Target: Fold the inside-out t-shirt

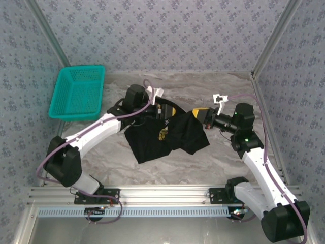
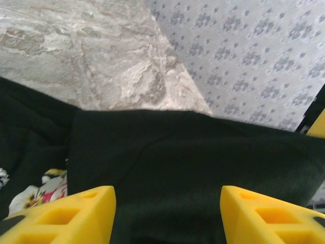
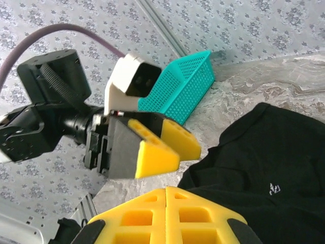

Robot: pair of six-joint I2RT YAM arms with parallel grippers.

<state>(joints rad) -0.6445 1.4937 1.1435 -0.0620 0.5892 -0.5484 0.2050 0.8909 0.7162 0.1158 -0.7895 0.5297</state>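
Now: left jaws apart, t-shirt [image 1: 177, 137] partly lifted off the bench [image 1: 152, 173] just in front of them, not in their grip, I'd guess lining up a hold for the fold. Right jaws together, cloth edge pinched between them.

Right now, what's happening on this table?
Two arms are working on a black t-shirt partly held up off the table between them, with a bit of its floral print showing. The left tool is over the cloth with its jaws apart. The right tool is shut at the shirt's far right corner, holding it up. The teal basket sits apart at the far left. No neat fold yet.
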